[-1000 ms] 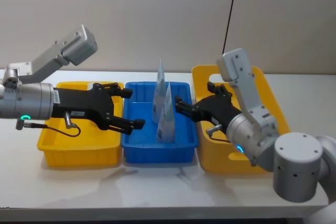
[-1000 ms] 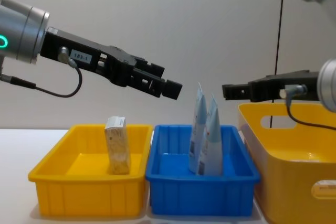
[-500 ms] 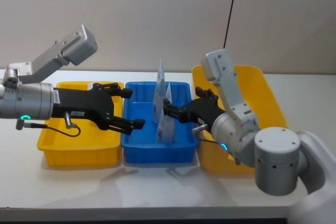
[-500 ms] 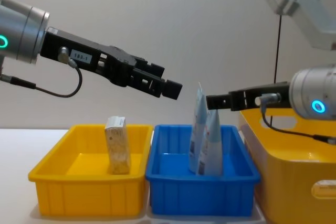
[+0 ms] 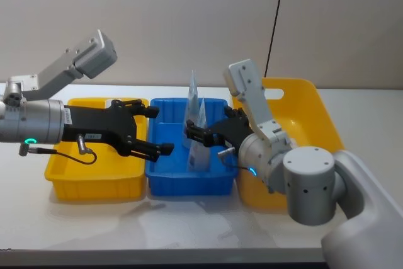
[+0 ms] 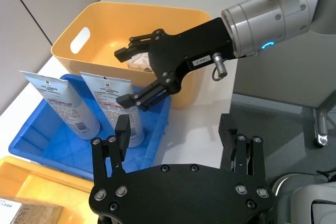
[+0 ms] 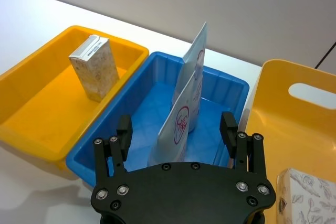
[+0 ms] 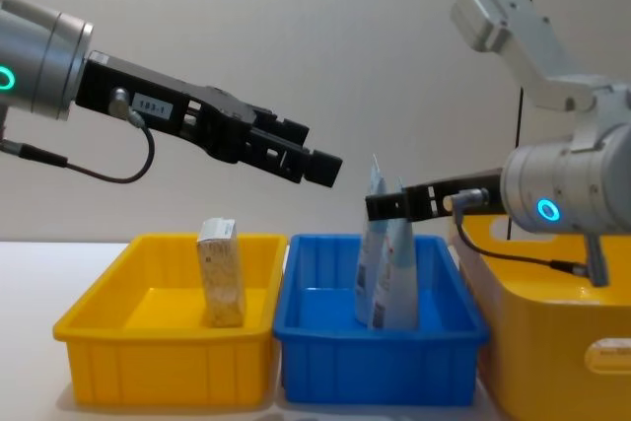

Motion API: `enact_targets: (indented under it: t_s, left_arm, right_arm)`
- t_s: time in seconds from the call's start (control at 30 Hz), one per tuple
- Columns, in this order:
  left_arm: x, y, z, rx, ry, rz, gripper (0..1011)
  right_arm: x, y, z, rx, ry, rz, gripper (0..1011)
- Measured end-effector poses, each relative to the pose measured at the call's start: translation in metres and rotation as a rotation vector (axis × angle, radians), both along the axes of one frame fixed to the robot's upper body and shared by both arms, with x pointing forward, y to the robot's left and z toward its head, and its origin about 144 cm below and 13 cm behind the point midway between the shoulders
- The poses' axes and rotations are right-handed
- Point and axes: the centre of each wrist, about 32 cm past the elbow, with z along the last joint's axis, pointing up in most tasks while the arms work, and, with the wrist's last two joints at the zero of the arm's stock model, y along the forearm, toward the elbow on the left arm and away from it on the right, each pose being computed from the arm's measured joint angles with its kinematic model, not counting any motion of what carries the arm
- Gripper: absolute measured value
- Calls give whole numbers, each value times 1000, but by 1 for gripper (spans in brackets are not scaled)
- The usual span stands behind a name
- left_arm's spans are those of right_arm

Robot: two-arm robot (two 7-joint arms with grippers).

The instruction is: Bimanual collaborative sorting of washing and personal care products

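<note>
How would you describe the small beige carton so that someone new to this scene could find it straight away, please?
Three bins sit in a row on the white table; look in the shallow yellow bin at the robot's left end. The small beige carton stands upright there alone, a boxy speckled pack, unlike the two tapered tubes in the neighbouring blue bin.

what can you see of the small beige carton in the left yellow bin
The small beige carton is a tall, narrow box with a mottled tan print and a white top flap bearing small text. It stands upright on the floor of the shallow yellow bin, near the back wall, apart from the side walls. No gripper touches it.
</note>
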Motion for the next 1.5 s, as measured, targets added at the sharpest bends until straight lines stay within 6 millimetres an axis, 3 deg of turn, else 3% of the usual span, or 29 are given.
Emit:
enact_targets:
  t_s: [0.83,1.03,1.17,1.3,1.37,1.5]
  left_arm:
    - [0,0,0,0,0,0,1001]
    - [0,0,0,0,0,0,1001]
    - [0,0,0,0,0,0,1001]
    - [0,0,0,0,0,0,1001]
    - [0,0,0,0,0,0,1001]
    - [0,0,0,0,0,0,1001]
  right_arm:
    - [23,13,-5,-38,12,-27,982]
    - [24,14,-6,-43,15,-30,859]
    - [25,14,-6,-44,16,-32,700]
    - [26,14,-7,-45,18,-33,611]
    - [26,14,-7,-45,18,-33,501]
    - [26,15,-7,-46,19,-33,418]
